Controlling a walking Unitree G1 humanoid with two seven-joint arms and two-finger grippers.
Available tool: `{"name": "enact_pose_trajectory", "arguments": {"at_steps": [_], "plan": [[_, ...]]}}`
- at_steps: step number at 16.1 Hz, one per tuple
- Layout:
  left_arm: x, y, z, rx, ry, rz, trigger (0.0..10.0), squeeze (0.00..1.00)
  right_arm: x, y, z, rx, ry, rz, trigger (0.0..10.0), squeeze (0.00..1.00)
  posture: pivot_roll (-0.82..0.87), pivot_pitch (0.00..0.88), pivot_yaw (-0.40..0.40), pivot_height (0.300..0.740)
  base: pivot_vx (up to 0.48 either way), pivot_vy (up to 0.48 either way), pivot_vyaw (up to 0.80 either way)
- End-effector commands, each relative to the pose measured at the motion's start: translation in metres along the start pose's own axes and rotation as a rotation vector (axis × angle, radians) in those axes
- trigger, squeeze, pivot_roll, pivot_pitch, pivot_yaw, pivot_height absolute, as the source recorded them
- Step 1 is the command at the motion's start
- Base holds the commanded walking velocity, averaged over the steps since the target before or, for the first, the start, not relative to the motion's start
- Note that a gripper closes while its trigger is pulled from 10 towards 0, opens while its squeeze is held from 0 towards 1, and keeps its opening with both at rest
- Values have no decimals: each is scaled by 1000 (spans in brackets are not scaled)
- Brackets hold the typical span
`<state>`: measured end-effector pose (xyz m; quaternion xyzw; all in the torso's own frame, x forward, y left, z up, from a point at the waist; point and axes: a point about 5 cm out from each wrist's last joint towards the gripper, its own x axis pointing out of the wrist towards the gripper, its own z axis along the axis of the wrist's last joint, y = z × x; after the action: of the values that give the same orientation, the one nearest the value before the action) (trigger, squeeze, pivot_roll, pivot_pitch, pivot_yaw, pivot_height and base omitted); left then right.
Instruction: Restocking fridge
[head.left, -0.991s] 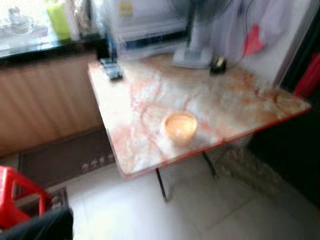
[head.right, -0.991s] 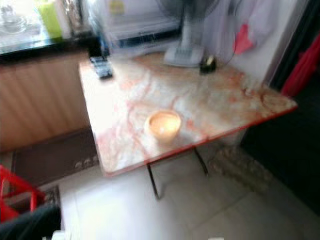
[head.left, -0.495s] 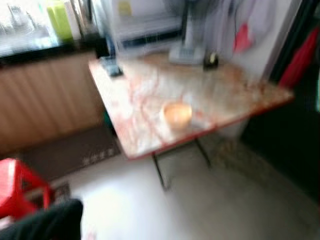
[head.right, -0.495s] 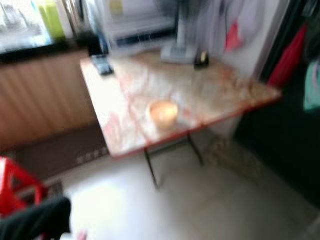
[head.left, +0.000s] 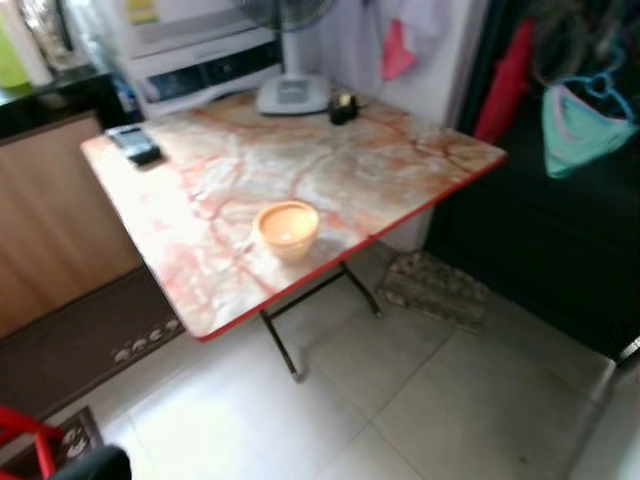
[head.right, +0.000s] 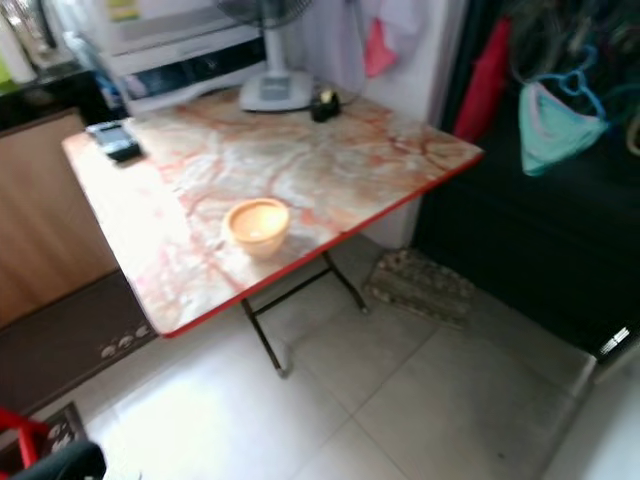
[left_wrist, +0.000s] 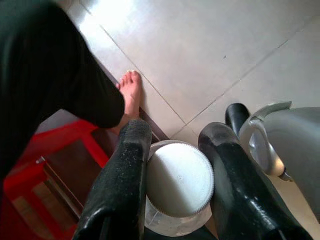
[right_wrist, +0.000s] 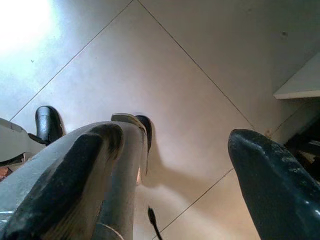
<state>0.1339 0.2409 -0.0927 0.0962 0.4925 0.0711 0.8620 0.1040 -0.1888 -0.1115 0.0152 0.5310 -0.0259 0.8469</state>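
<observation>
Your left gripper (left_wrist: 172, 187) clamps a white-lidded container (left_wrist: 179, 186) at the ribbed lid; judge it light, rigid. Right gripper (right_wrist: 175, 175) is spread, empty.

Your two head eyes look forward and down from standing height onto the marble-patterned, red-edged folding bench (head.left: 330, 170) with the small orange bowl (head.left: 287, 228) on it; both share that bench and the pale tiled floor (head.right: 420, 400), the right eye's picture shifted slightly. Your left wrist camera looks close along its black fingers (left_wrist: 122, 185), straight down at floor tiles. Your right wrist camera faces the same floor.
</observation>
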Motion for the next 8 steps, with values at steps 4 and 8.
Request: {"name": "enact_pose_trajectory", "arguments": {"at_steps": [4, 8], "plan": [[0, -10, -3, 13, 44, -8, 10000, 0, -3, -5, -13, -35, 56, 16, 10000, 0, 37, 0, -1, 740, 0, -219, -800], [-1, -7, -10, 2, 75, 11, 10000, 0, -3, -7, -10, -50, 47, 19, 10000, 0, 53, 0, -28, 740, 0, -161, -800]]}}
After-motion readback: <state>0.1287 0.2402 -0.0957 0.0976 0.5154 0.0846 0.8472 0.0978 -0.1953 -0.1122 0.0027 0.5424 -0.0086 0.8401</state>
